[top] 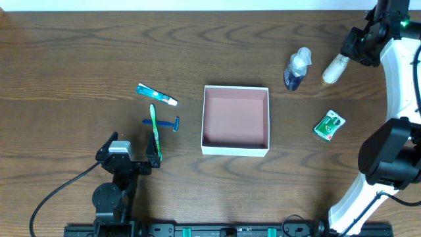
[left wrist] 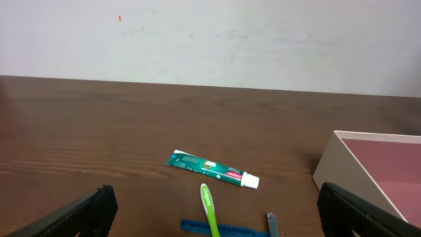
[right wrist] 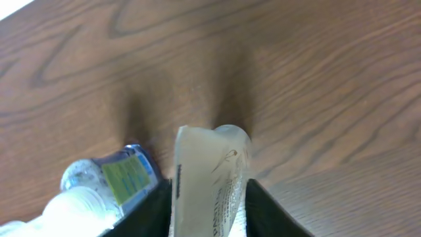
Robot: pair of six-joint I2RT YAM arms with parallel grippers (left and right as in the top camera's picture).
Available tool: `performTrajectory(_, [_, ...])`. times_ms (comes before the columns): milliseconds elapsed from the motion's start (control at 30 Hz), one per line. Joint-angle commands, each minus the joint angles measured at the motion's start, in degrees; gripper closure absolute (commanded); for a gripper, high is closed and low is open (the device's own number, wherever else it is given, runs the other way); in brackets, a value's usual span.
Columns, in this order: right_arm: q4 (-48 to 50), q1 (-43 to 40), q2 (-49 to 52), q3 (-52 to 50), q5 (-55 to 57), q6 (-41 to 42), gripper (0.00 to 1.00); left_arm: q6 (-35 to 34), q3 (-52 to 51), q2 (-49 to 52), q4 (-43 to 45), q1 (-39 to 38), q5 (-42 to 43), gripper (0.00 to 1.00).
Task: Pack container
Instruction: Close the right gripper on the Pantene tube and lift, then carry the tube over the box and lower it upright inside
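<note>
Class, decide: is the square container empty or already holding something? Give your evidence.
Empty. The container shows only bare pink floor; the toothpaste and toothbrush lie outside it.

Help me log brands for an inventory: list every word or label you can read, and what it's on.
No text reads clearly.
Toothpaste tube: red logo, white print, too small.
Green toothbrush: handle lettering, blurred.
Pale tube in the right gripper: dark print, blurred.
Blue bottle: yellow-green label, unreadable.
Green packet: too small.
</note>
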Motion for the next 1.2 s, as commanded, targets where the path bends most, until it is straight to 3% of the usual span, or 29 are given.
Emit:
performTrajectory(0, [0.2, 0.5, 0.3, 0.7, -0.2, 0.2, 0.76, 0.8, -1.0, -0.3, -1.9, 0.2, 0.8, 0.02])
performTrajectory(167, [0.1, 0.5, 0.2, 0.7, 0.0, 0.2, 0.99, 0.8, -1.0, -0.3, -1.9, 0.2, 0.8, 0.02])
performTrajectory(433, [-1.0, 0.4, -3.2, 1.2, 0.7, 0.1, 0.99, 0.8, -1.0, -0.3, -1.9, 0.2, 0.8, 0.02])
performTrajectory(767, [-8.8, 0.4, -18.6, 3.1, 8.4, 0.2, 0.99, 0.8, -1.0, -0.3, -1.9, 0.2, 0.8, 0.02])
performTrajectory(1033, [-16.4, 2.0, -29.3, 3.1, 4.8, 1.1, 0.99, 0.8, -1.0, -0.3, -1.9, 0.2, 0.8, 0.02])
performTrajectory(1167, [-19.7, 6.7, -31.6, 3.1, 1.7, 1.0, 0.99, 0.8, -1.0, -0.3, -1.9, 0.2, 0.8, 0.02])
